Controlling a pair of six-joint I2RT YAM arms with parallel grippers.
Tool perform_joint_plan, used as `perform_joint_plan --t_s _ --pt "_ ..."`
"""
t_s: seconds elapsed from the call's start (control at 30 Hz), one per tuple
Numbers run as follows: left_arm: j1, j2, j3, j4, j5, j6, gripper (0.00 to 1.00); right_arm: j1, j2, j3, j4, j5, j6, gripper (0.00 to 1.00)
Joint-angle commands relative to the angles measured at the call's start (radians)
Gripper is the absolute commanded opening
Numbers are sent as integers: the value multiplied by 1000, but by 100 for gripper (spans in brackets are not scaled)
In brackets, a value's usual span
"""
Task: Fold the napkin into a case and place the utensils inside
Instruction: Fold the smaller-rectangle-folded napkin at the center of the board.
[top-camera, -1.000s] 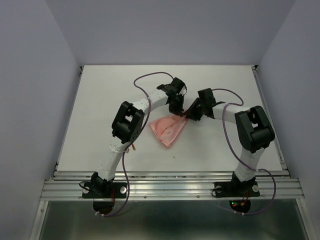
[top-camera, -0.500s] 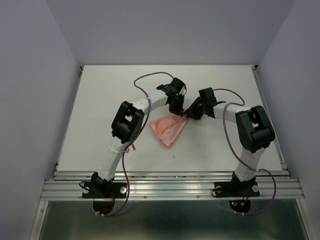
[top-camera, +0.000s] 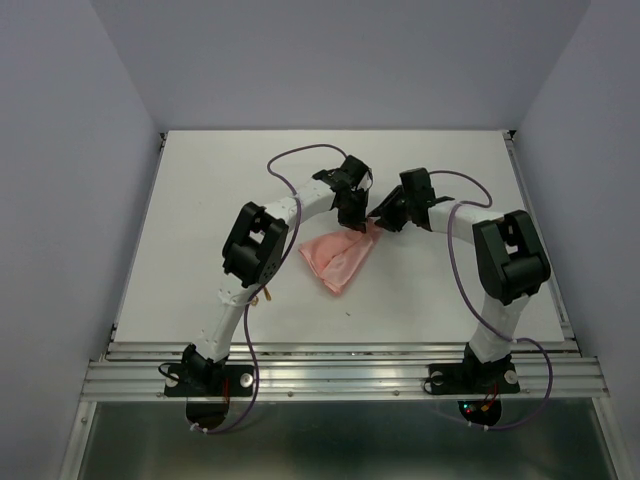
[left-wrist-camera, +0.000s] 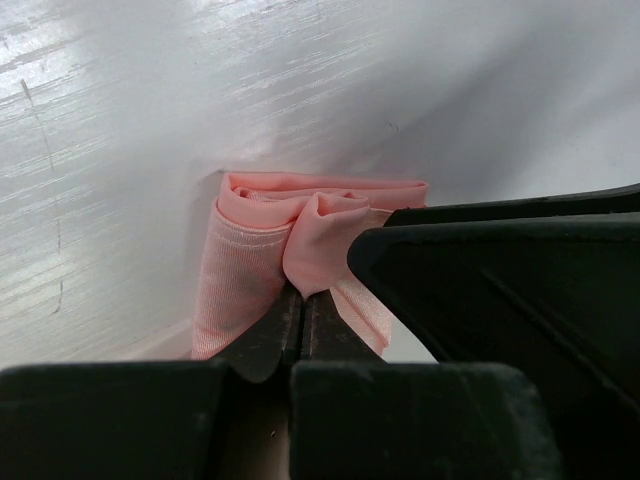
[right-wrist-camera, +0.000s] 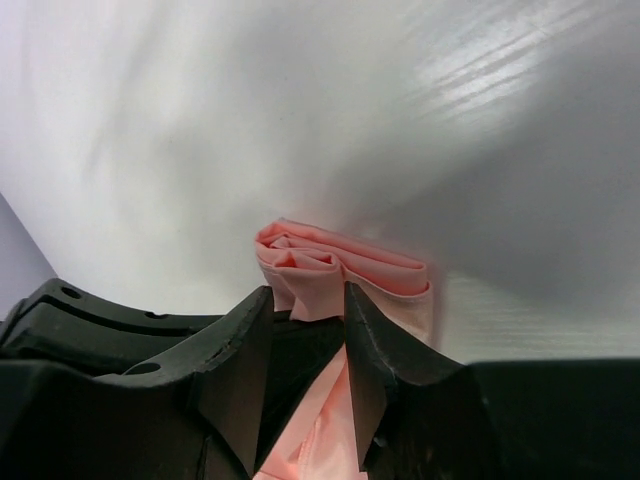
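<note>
A white bench (top-camera: 200, 200) between lavender walls carries the salmon-pink napkin (top-camera: 338, 262), which lies folded near the middle. The left gripper (left-wrist-camera: 303, 298) is clamped tight on its bunched far corner. The right gripper (right-wrist-camera: 308, 295) stands parted just beside that same bunch.

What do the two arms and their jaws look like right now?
The left arm and right arm match: white tubular links between bulky black joint housings, on black bases bolted to a ribbed aluminium rail. A thin purple cable loops along each. The jaws are matte black, flat-faced and tapering toward the tips.
</note>
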Motion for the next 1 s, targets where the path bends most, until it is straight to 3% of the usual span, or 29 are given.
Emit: perform_joint_plan --t_s 0.0,0.47,0.8,0.83,0.87,0.93,0.97 --pt "-1 12 -48 -45 -38 29 0 -8 24 50 49 -26 4 41" --pt "-1 20 -39 -45 -31 32 0 -8 90 36 63 -93 -27 42" --pt "-1 9 -39 -42 -38 43 0 -8 110 10 58 -53 -27 2" --pt "-1 5 -43 -41 -38 46 2 -8 112 8 58 -52 -30 1" --pt "-3 -4 -50 -39 -38 49 20 -8 116 8 58 -49 -33 1" --pt "-1 -43 -79 -33 -41 60 36 -8 130 2 61 -47 -44 1" --pt "-1 -76 -91 -32 -45 70 52 -8 135 -3 64 -49 -49 1"
